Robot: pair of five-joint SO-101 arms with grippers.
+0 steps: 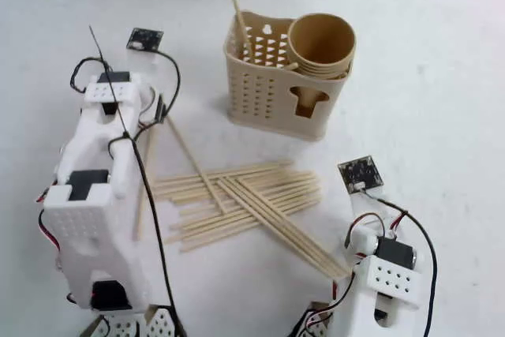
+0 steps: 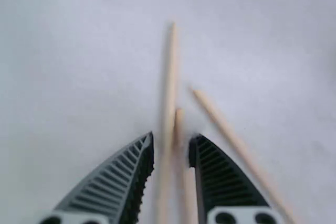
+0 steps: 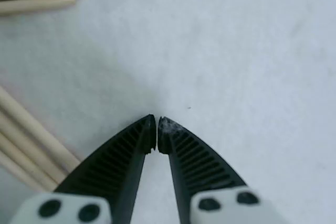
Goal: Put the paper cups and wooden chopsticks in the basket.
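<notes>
Nearest, at about five o'clock on the table [image 1: 450, 116], the right gripper [image 3: 157, 125] is seen with its jaws pressed together on nothing, pointed at bare surface just beside the pile's end. The loose wooden chopsticks [image 1: 237, 199] are fanned out at the table's centre, touching and crossing one another. At about ten o'clock of the pile, the left gripper [image 2: 171, 142] is set low over the table with a pair of sticks [image 2: 169, 77] between its jaws. They appear to be pinched, though the blur leaves the contact uncertain. A third stick [image 2: 231, 135] lies just beside them, outside the jaws. Farthest, at twelve o'clock, the basket [image 1: 268, 108] stands upright with the paper cups [image 1: 321, 41] stacked inside it and one chopstick [image 1: 239, 21] leaning within. The cups are judged done, and the chopstick step is in hand. Next, a firm hold must be confirmed, then the pair lifted clear and carried over the basket rim before release.
</notes>
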